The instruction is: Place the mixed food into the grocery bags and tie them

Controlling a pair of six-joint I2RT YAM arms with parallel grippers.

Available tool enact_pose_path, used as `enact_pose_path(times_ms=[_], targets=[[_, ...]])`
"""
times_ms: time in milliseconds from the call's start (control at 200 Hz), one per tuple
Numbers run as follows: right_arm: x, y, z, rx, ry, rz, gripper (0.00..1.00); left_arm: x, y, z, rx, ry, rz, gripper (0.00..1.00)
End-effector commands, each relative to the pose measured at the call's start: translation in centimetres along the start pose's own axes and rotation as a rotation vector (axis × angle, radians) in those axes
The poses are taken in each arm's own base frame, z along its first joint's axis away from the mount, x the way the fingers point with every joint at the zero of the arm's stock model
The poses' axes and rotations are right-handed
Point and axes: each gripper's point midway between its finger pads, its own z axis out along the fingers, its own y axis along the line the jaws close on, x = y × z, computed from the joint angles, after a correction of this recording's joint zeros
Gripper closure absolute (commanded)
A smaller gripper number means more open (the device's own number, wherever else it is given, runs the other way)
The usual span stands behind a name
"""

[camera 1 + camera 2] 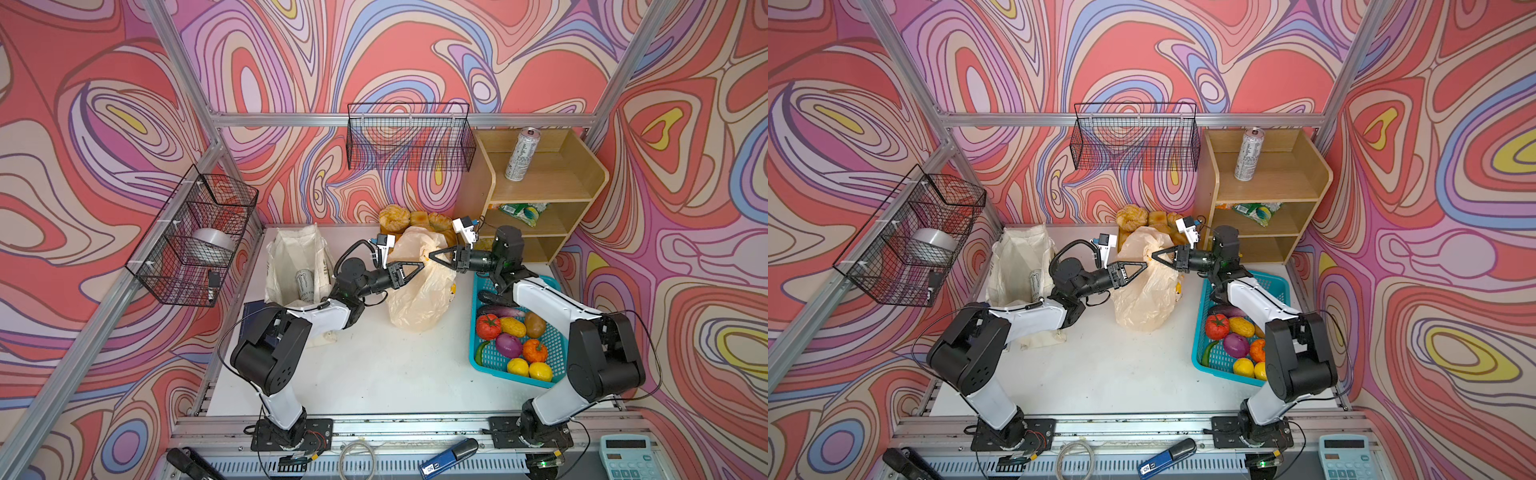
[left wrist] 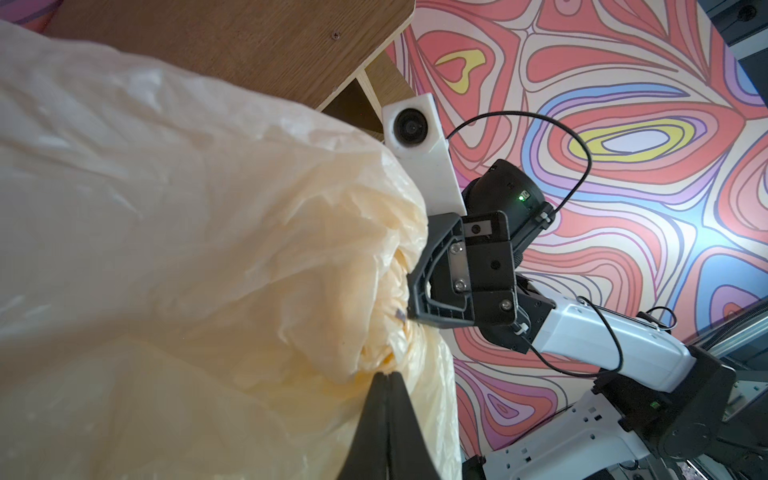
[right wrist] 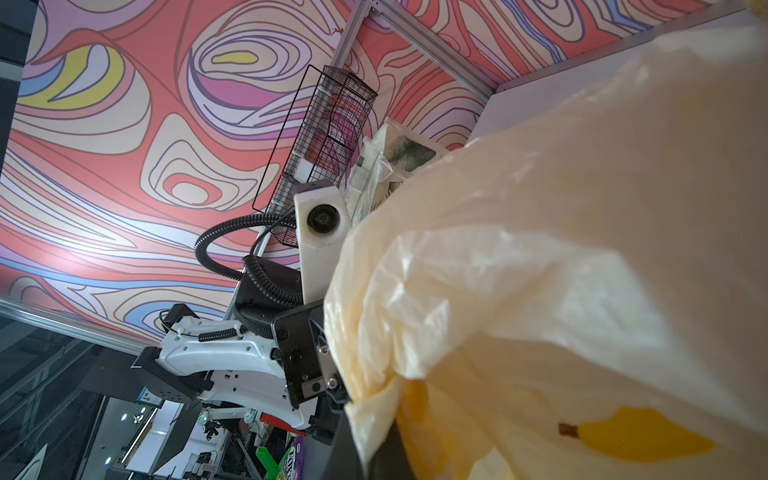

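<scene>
You have the right jaws clamped on the bunched mouth of the thin cream banana-print plastic bag standing on the white bench, so tying is in hand; next you likely must cross both gathered ends gently.

bread rolls sit beside the wooden shelf.

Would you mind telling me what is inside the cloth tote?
A white drink can with black lettering shows inside the cloth tote; whatever lies deeper is hidden by its folds.
</scene>
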Motion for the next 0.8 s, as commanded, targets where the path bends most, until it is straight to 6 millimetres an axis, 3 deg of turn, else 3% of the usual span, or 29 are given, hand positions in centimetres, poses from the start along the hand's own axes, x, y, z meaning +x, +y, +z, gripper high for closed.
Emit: enact_pose_path(times_ms=[0, 110, 396, 796], targets=[[0.0, -0.1, -0.3, 0.001, -0.008, -0.01, 1.0, -0.1, 0.5, -0.1, 0.003, -0.035, 0.03, 0.95], [0.0, 0.1, -0.3, -0.007, -0.003, -0.013, 1.0, -0.4, 1.1, 0.2, -0.005, -0.046, 0.02, 0.95], [0.3, -0.1, -0.3, -0.008, 0.003, -0.008, 1.0, -1.7, 0.1, 1.1, 0.039, -0.062, 0.05, 0.92], [0.3, -0.4, -0.3, -0.004, 0.002, -0.005, 1.0, -1.5, -1.2, 0.4, 0.094, -0.08, 0.068, 0.8]])
